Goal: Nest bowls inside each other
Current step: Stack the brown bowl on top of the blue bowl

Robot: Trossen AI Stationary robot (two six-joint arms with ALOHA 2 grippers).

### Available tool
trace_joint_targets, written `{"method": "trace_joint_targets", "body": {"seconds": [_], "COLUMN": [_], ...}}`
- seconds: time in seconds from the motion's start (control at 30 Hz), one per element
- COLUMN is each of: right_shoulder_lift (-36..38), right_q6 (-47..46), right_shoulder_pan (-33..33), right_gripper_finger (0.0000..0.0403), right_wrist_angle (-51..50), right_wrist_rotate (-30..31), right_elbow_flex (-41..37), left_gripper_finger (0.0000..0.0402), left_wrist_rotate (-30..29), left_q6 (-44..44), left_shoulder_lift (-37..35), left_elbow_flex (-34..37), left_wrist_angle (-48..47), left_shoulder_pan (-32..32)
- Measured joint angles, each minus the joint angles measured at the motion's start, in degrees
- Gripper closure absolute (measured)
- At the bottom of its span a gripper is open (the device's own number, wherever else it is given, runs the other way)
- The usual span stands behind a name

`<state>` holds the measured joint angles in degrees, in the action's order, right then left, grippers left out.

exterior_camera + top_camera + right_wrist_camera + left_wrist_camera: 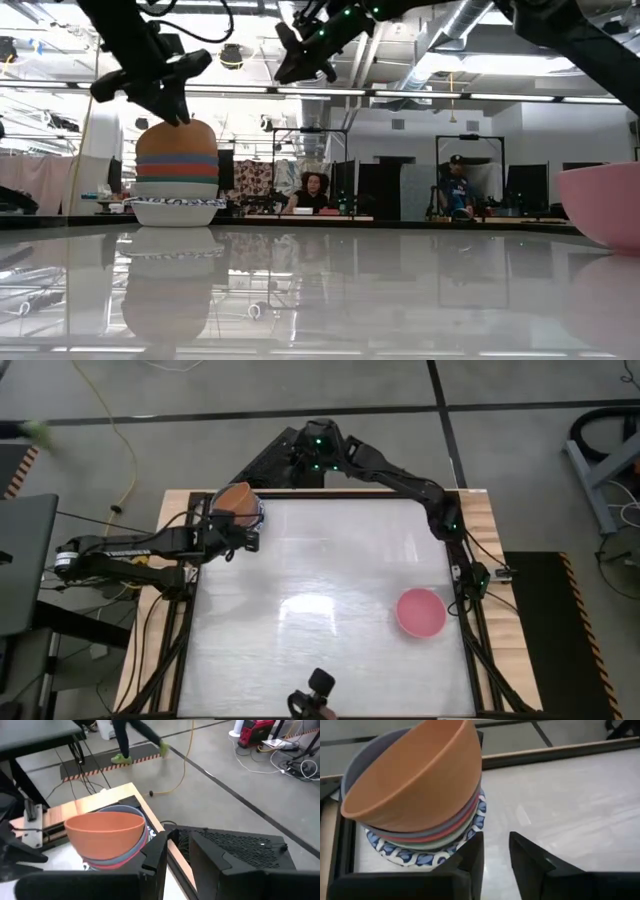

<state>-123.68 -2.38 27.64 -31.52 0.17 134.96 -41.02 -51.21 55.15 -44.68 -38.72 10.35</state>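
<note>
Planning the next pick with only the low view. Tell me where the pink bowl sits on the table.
Observer: The pink bowl sits alone near the right edge of the table, far from the stack in the far left corner.
Operator: Report the left claw.
Observer: The left claw is empty, fingers slightly apart, beside the stack and not around it.
Operator: Now the right claw.
Observer: The right claw hangs beyond the table's far edge, with nothing between its fingers.
</note>
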Motion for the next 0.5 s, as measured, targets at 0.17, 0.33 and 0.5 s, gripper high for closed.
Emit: {"method": "trace_joint_targets", "body": {"seconds": [0.17,0.33,0.5], "right_shoulder_lift": [0.9,1.7,1.7], "right_q6": [1.9,2.5,1.8], "right_shoulder_pan": [0.5,1.4,2.0], "right_gripper_finger": [0.0300,0.0300,0.0300], "right_wrist_angle": [-1.6,-1.9,-3.5], "right_wrist_rotate": [0.0,0.0,0.0], "right_elbow_flex": [0.0,0.0,0.0], "left_gripper_finger": [0.0354,0.0396,0.0401], "left_wrist_rotate": [4.0,-1.6,-16.7], "left_q6": [0.3,10.5,15.6], "left_shoulder_lift": [-1.1,-3.8,-2.7], "left_elbow_flex": [0.1,-2.2,-2.4], "left_wrist_angle": [6.3,18.1,17.4], "left_shoulder_pan": [-1.0,-4.1,-2.0]}}
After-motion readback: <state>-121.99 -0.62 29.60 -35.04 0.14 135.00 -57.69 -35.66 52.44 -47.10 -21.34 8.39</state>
